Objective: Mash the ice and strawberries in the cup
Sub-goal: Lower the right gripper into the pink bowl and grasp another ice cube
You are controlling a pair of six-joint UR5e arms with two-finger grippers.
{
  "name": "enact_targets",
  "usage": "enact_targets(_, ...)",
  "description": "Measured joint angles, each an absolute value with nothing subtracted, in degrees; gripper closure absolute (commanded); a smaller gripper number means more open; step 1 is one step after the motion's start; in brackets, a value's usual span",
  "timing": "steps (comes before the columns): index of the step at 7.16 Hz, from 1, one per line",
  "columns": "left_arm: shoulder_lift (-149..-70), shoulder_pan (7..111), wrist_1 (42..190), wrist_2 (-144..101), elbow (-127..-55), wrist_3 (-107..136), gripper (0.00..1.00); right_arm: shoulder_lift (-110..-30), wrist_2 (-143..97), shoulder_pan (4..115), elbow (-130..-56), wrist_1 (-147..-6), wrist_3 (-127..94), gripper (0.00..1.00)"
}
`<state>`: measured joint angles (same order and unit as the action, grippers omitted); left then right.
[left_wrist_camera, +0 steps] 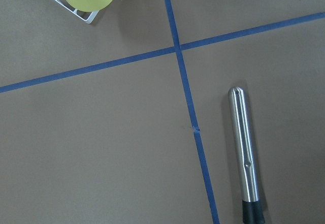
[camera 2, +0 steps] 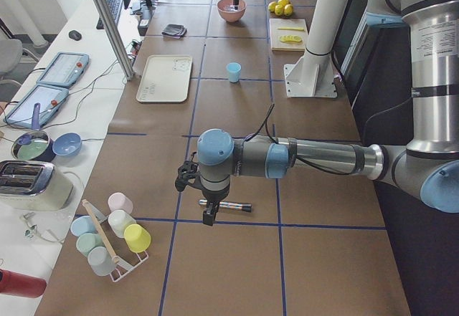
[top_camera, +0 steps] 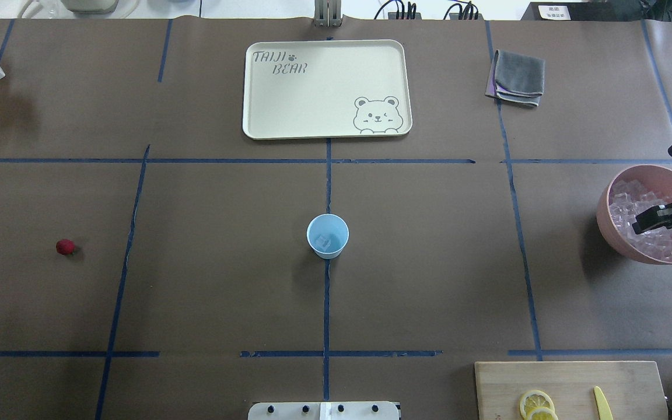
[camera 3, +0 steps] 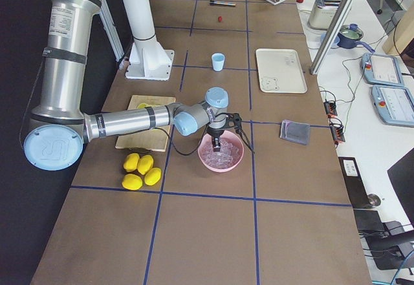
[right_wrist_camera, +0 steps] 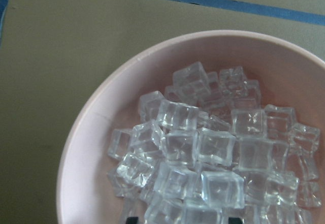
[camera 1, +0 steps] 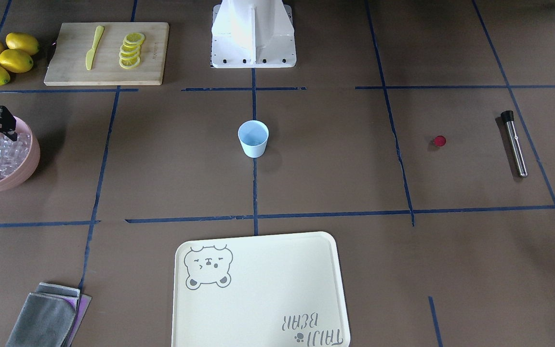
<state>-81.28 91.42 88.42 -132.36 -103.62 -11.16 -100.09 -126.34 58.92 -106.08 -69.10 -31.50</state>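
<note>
Cup: small light blue tumbler, tapered, no handle, upright on the centre tape line of the surface, between the robot base and the cream bear tray. A faint clear piece appeared to lie at its bottom in the overhead view; could not confirm it from the front.

Ice: glassy, roughly cubic pieces heaped in the pink bowl, well apart from the cup at the robot's right end.

Strawberry: one tiny round red piece, alone on the surface on the robot's left side, near the steel muddler with its black tip.

Right jaws: hung over the bowl, tips spread apart just above the ice heap, nothing clamped. Left jaws: seen only from the side camera, above the muddler; could not tell whether released or clenched.

Surface: brown paper marked into squares with blue tape. Wooden board carried a row of lemon slices and a yellow knife; four whole lemons lay beside it. Folded grey cloth lay near the tray.

Room: white side bench ran along the far edge, with a toaster and two tablets. Wire rack of pastel cups stood at the left end.
</note>
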Motion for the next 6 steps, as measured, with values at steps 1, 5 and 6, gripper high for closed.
enact_targets(1, -81.3, 91.4, 88.4, -132.4, -103.6, -11.2, 0.00, -100.3, -126.3, 58.8, -105.8, -69.1, -31.4, 0.38)
enact_targets(5, -81.3, 91.4, 88.4, -133.0, -103.6, -11.2, 0.00, -100.6, -126.3, 58.5, -105.6, -69.3, -31.3, 0.57)
enact_targets(6, -81.3, 91.4, 88.4, -133.1, -103.6, -11.2, 0.00, -100.6, -126.3, 58.4, -105.6, -69.4, -31.3, 0.80)
